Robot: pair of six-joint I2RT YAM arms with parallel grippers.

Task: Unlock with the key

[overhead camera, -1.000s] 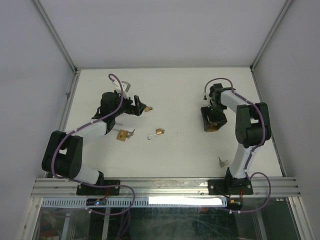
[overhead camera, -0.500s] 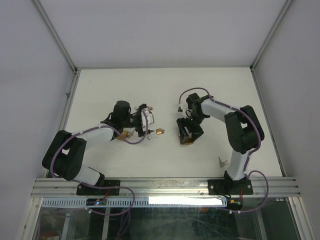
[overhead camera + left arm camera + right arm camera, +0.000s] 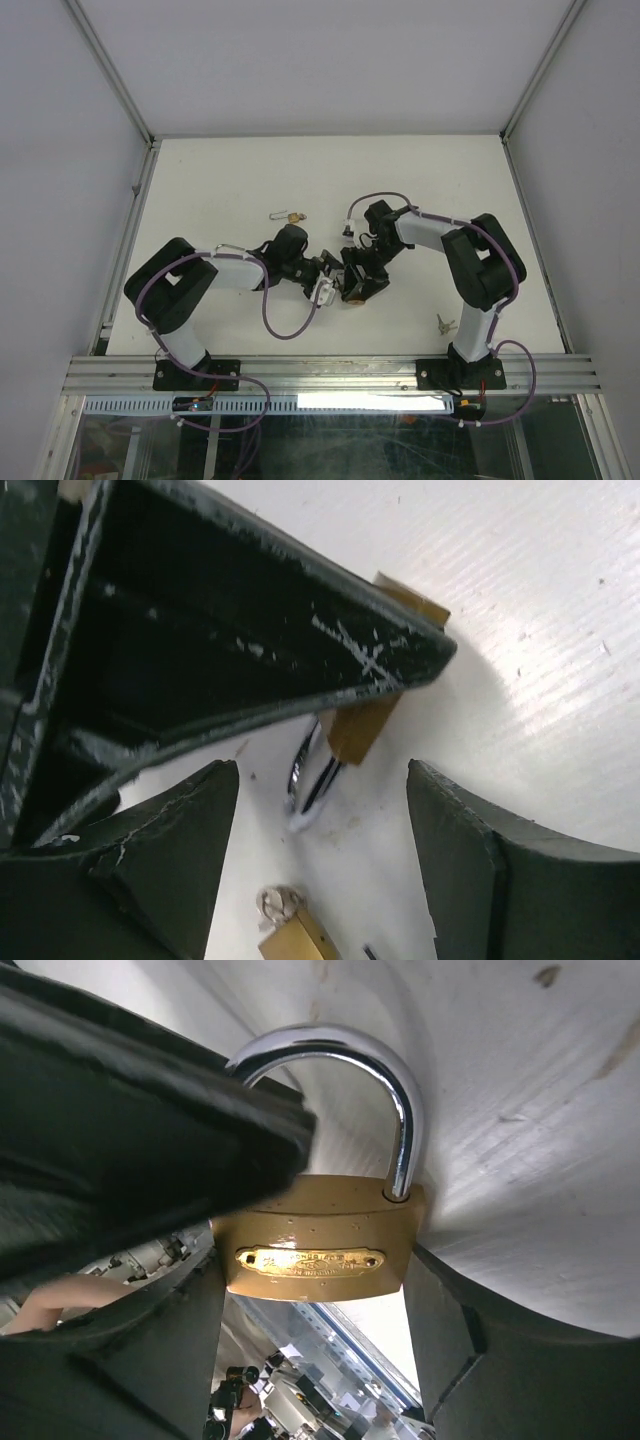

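A large brass padlock (image 3: 315, 1250) with a steel shackle (image 3: 400, 1110) hangs above the table, my right gripper (image 3: 312, 1295) shut on its body. From above, this padlock (image 3: 352, 297) is at the table's centre front in the right gripper (image 3: 356, 282). My left gripper (image 3: 324, 283) is right beside it, touching or nearly so. The left gripper (image 3: 322, 870) is open around the held padlock's shackle, not yet shut on it. Ahead of it is the same padlock, part hidden by the right gripper's dark finger. A small silver key (image 3: 443, 322) lies near the right arm's base.
A small brass lock (image 3: 290, 216) with a silver shackle lies at the back, left of centre. At the bottom of the left wrist view is a brass block (image 3: 300, 940) with a round silver piece on it. Grey walls close in the table's sides.
The left arm swung from the back left to the centre front and its jaws narrowed somewhat. The right arm carried the padlock leftward and nearer, meeting the left gripper.
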